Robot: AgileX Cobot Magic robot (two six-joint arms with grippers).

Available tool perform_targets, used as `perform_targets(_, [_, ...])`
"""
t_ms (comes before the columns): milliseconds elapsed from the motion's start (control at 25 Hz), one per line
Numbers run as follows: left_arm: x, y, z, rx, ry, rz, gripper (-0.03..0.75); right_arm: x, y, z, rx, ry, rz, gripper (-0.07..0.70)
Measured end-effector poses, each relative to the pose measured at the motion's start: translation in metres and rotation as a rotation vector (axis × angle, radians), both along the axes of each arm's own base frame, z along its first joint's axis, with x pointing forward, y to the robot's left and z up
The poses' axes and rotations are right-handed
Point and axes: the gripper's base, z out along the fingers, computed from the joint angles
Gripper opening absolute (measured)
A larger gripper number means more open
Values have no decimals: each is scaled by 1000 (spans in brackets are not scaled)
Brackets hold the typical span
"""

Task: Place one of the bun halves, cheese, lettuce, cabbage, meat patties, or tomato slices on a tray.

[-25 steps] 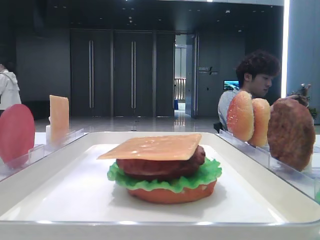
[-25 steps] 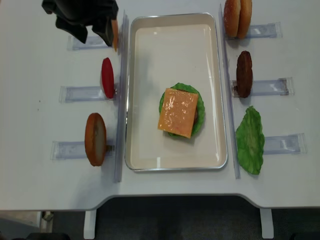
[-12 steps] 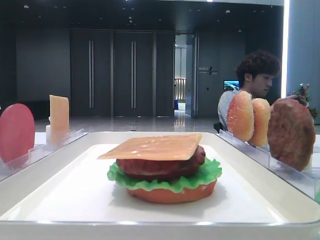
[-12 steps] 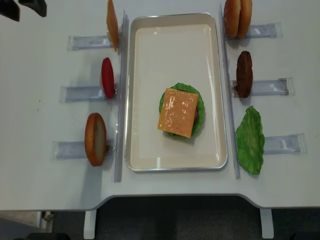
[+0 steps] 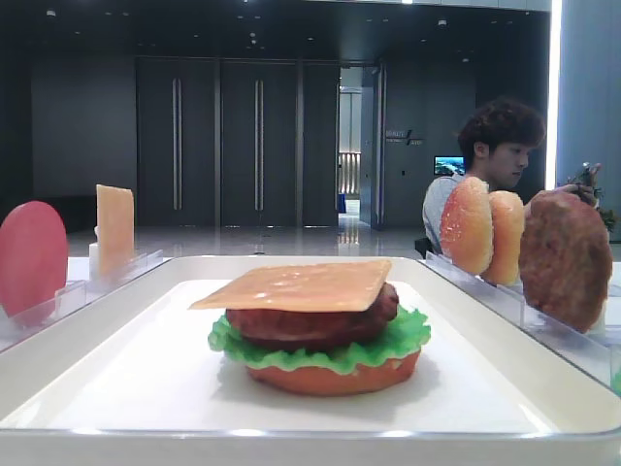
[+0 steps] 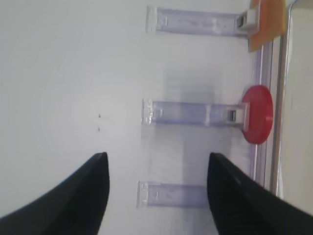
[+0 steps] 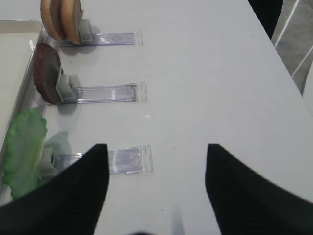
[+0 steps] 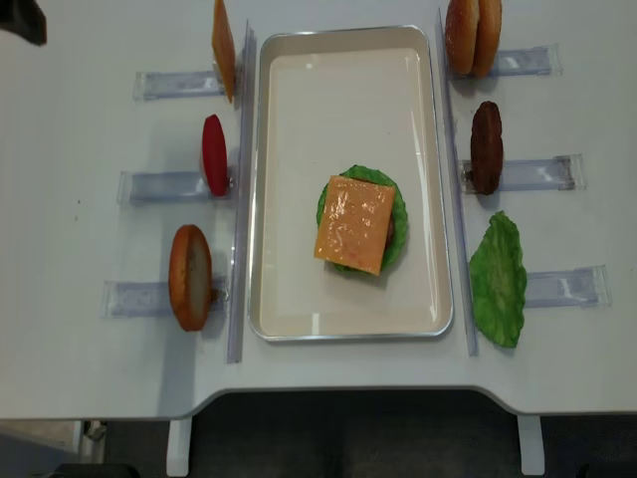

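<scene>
One cheese (image 8: 354, 224) slice is lying atop the stack on the tray (image 8: 299, 119), both sets of jaws standing apart, gripping nothing, over the tabletop (image 8: 80, 129).

The bottom bun (image 5: 335, 377) and patty (image 5: 310, 325) hide under the cheese (image 8: 354, 224) from overhead.

A dark hall lies behind the white surface (image 8: 80, 378): tall dark doors (image 5: 218, 141), a glossy floor (image 5: 243, 240), a lit doorway (image 5: 349, 146). A dark-haired man (image 5: 490, 160) sits at right, beside a bright light strip (image 5: 555, 87).
</scene>
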Motion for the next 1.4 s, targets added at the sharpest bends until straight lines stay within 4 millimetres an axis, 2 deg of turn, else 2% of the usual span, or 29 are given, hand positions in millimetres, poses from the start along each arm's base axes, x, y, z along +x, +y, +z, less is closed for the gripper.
perform_targets(160, [-38, -2, -8, 1, 7, -3, 482, 0, 0, 0, 0, 0, 0, 416])
perform_targets(520, [-132, -9, -12, -18, -125, -7, 482, 0, 0, 0, 0, 0, 0, 416])
perform_targets(720, [-174, -13, -29, -18, -181, -27, 482, 0, 0, 0, 0, 0, 0, 416])
perform_targets(960, [-211, -14, -57, 17, -232, -79, 482, 0, 0, 0, 0, 0, 0, 416])
perform_targets(1400, [-255, -19, -92, 21, -391, -100, 482, 0, 0, 0, 0, 0, 0, 416])
